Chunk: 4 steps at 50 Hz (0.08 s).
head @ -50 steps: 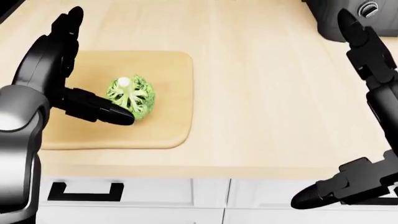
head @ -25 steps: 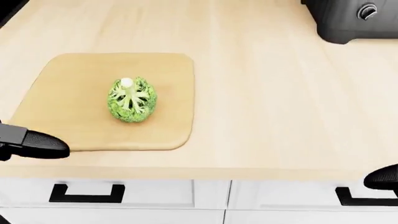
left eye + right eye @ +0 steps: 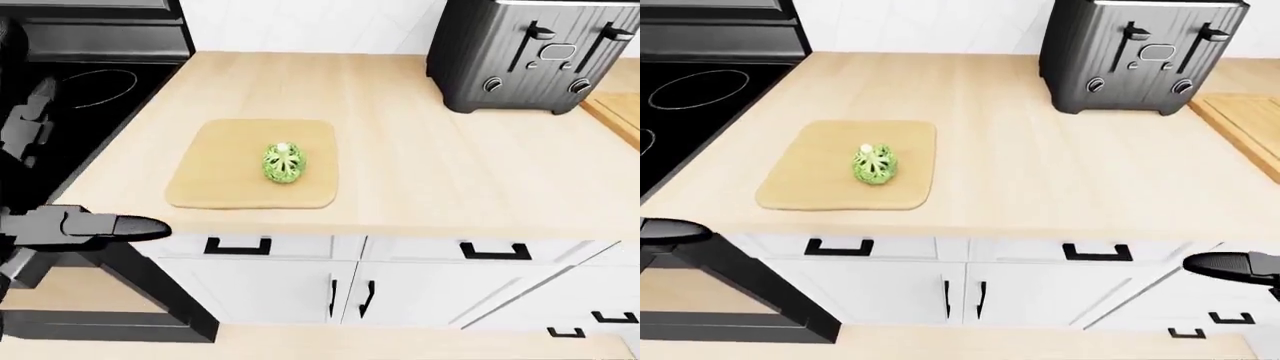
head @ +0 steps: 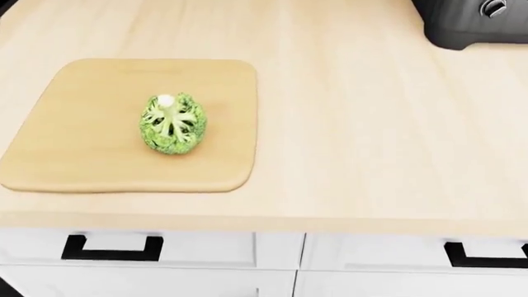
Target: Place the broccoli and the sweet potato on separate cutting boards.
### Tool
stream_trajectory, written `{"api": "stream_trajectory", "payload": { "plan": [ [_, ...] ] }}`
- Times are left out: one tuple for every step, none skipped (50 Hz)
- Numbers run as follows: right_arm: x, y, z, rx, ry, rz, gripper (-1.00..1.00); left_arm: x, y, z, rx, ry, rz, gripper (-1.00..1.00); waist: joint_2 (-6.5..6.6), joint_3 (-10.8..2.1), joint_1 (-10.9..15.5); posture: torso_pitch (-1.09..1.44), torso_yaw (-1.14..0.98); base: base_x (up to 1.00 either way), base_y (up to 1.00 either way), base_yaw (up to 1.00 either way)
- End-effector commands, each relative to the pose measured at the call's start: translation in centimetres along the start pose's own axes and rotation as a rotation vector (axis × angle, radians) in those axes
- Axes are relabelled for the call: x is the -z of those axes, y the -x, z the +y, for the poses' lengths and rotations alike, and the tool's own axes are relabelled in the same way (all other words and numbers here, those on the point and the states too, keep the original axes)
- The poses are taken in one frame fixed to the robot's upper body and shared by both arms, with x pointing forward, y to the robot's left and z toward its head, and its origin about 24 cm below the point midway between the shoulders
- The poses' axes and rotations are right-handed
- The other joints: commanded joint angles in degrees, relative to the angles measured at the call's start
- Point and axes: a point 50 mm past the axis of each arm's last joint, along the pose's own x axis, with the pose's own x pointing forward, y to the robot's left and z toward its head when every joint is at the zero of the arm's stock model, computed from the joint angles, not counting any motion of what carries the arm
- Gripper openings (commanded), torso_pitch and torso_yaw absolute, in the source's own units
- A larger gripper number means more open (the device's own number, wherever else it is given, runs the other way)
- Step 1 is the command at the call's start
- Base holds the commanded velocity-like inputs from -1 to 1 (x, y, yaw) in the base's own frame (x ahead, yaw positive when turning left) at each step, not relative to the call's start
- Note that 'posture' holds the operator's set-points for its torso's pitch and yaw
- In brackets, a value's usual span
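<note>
While broccoli (image 4: 173,123) lies on cutting board (image 4: 74,148), left hand (image 3: 90,226) open; right hand (image 3: 1232,265) unclear.

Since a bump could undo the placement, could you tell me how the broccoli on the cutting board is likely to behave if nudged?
The broccoli rests on its rounded crown, stalk end up, so it would probably rock or roll rather than slide. It looks small and light, so a slight touch may shift it. It sits near the middle of the flat cutting board, which has no rim to stop it.
</note>
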Motion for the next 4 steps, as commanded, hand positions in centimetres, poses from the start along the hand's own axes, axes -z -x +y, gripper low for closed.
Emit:
{"api": "stream_trajectory", "payload": {
  "plan": [
    [-0.42,0.23,-0.46,0.028,0.018,-0.032,1.0,-1.0,0.36,-0.02,-0.005,0.0,-0.074,1.0,0.03,-0.66,0.0,0.0,0.0,0.0,0.0,0.0],
    [-0.4,0.27,-0.53,0.031,0.016,-0.031,1.0,-1.14,0.52,0.09,-0.01,0.005,-0.081,1.0,0.08,-0.59,-0.01,0.0,0.0,0.0,0.0,0.0],
    [-0.44,0.29,-0.64,0.035,0.014,-0.033,1.0,-1.44,0.71,0.32,-0.019,0.011,-0.091,1.0,0.15,-0.54,-0.03,0.0,0.0,0.0,0.0,0.0],
    [-0.45,0.29,-0.69,0.037,0.014,-0.034,1.0,-1.79,0.83,0.46,-0.026,0.015,-0.102,1.0,0.21,-0.53,-0.05,0.0,0.0,0.0,0.0,0.0]
  ]
}}
